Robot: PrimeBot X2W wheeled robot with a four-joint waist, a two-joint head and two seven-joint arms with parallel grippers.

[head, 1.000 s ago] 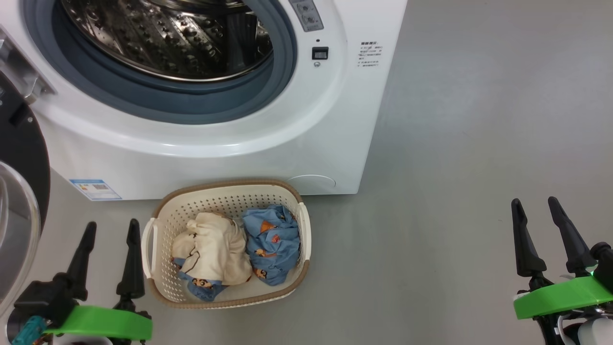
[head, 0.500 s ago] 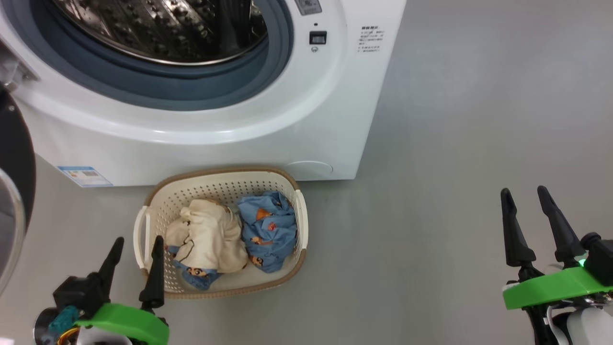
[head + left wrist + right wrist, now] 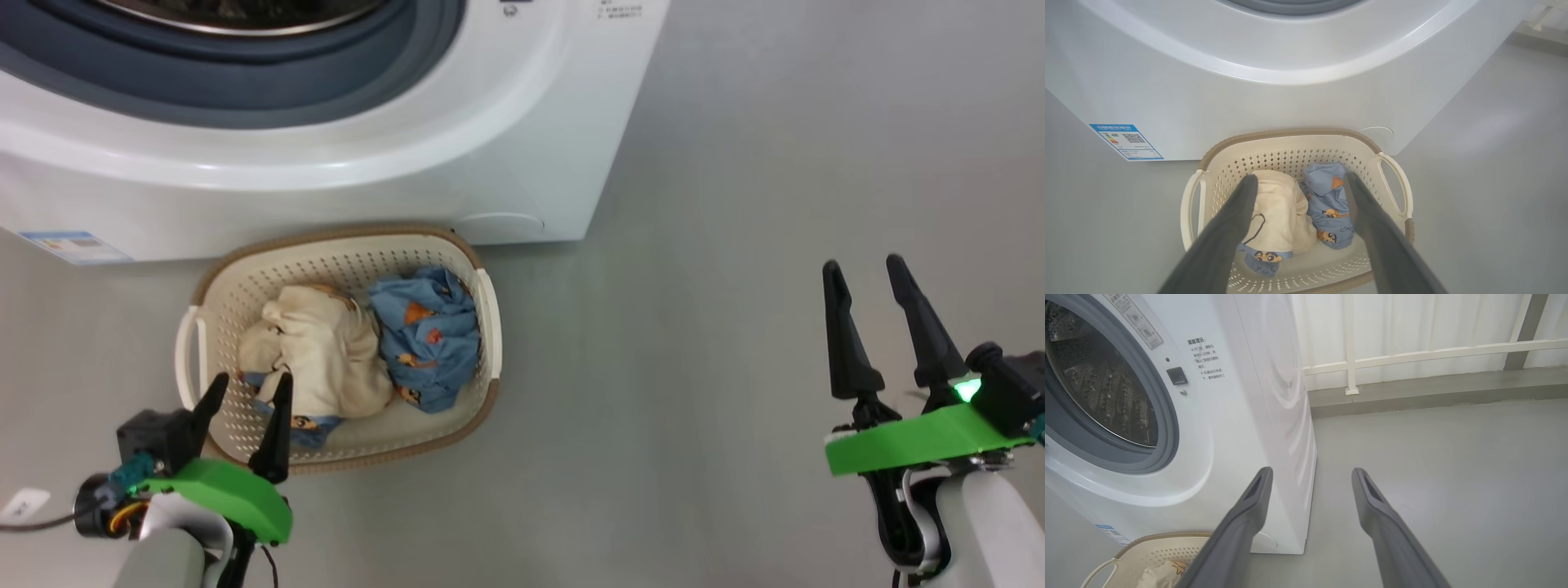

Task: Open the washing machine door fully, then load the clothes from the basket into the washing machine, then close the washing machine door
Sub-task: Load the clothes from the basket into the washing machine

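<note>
The perforated cream plastic basket [image 3: 326,263] sits on the smooth grey floor [image 3: 735,286] just before the glossy white washing machine [image 3: 326,188], holding the crumpled clothes [image 3: 326,359]. The left gripper [image 3: 253,377] hangs over its near rim, jaws wide and empty; the right gripper [image 3: 863,263], jaws wide too, hangs well aside

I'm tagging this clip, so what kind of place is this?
Likely a laundry area, maybe a balcony: a front-loading washing machine, a basket of clothes on the grey floor, a pale railing behind.

basket [image 3: 488,310] cream, brown rim | clothes [image 3: 367,347] cream, blue (orange prints) | washing machine [image 3: 343,196] white
</note>
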